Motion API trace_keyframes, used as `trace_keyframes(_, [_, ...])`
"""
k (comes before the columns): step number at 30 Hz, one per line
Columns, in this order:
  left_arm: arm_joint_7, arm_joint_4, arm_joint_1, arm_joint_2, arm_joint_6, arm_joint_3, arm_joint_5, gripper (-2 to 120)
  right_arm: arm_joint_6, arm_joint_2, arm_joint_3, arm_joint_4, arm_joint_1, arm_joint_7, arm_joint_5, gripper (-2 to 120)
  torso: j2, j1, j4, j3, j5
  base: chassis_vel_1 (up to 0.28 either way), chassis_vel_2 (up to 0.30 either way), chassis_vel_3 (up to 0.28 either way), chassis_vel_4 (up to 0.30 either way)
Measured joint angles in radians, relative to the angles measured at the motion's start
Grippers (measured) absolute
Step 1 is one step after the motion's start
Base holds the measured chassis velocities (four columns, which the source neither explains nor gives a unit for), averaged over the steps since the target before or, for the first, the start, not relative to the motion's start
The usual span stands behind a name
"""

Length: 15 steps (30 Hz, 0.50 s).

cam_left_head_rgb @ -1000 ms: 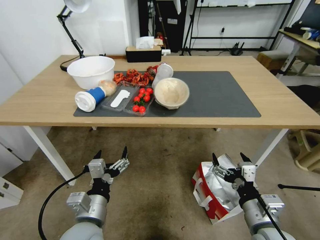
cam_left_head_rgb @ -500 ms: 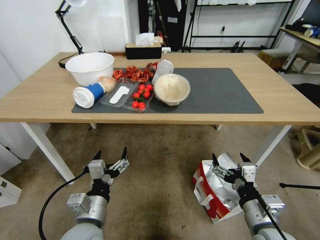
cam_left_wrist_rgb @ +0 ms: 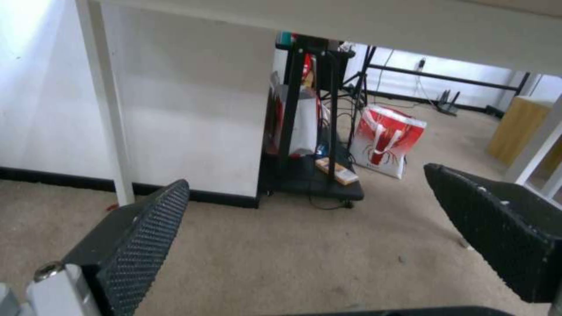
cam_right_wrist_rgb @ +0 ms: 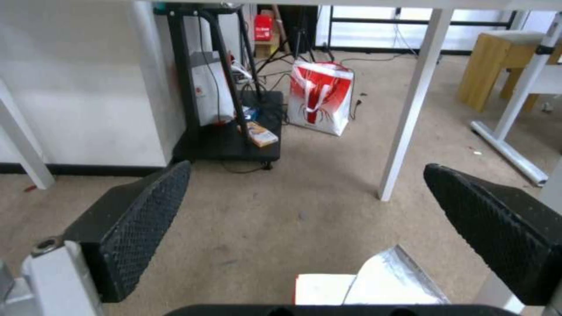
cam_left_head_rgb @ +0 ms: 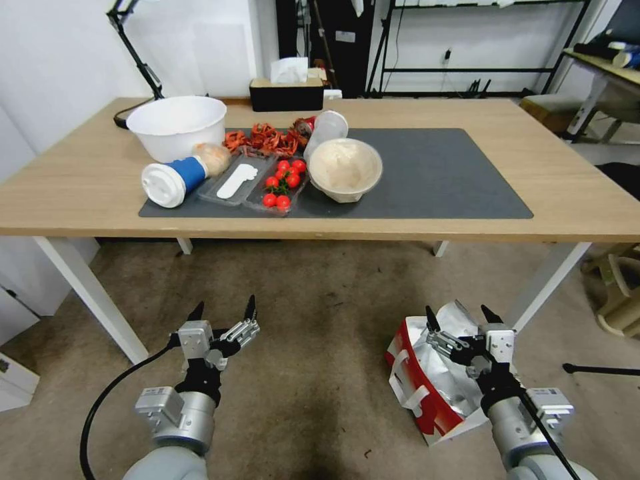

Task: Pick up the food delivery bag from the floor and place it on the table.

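The food delivery bag (cam_left_head_rgb: 437,377) stands open on the carpeted floor (cam_left_head_rgb: 320,353) at the lower right, red and white with crinkly silver foil and white loop handles. My right gripper (cam_left_head_rgb: 460,312) hovers open just above its far rim, touching nothing. In the right wrist view a foil flap of the bag (cam_right_wrist_rgb: 389,281) shows below the spread fingers (cam_right_wrist_rgb: 138,219). My left gripper (cam_left_head_rgb: 225,305) is open over bare carpet to the left, well apart from the bag; its fingers (cam_left_wrist_rgb: 140,239) are empty. The table (cam_left_head_rgb: 573,193) with its dark grey mat (cam_left_head_rgb: 440,170) spans the view beyond both arms.
On the mat's left half lie a tipped cup (cam_left_head_rgb: 167,183), a tray of cherry tomatoes (cam_left_head_rgb: 280,190) and a paper bowl (cam_left_head_rgb: 345,168); a white bowl stands on the bare wood at the mat's left edge. A white table leg (cam_left_head_rgb: 547,280) stands just behind the bag. Another red-and-white bag (cam_right_wrist_rgb: 319,96) sits far off beyond the table.
The whole picture has shifted, so the camera has moved: the table sits slightly higher in the view. Both grippers and the bag keep their places relative to each other.
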Motion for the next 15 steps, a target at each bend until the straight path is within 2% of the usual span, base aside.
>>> trace_keyframes(15, [0.002,0.006,0.003,-0.005,-0.009,0.002,0.01,100,-0.001,0.0,0.003,-0.006,0.002,-0.004,0.007,100,-0.064,-0.023,0.0001,-0.041,0.0,0.0,0.0,0.0,0.0])
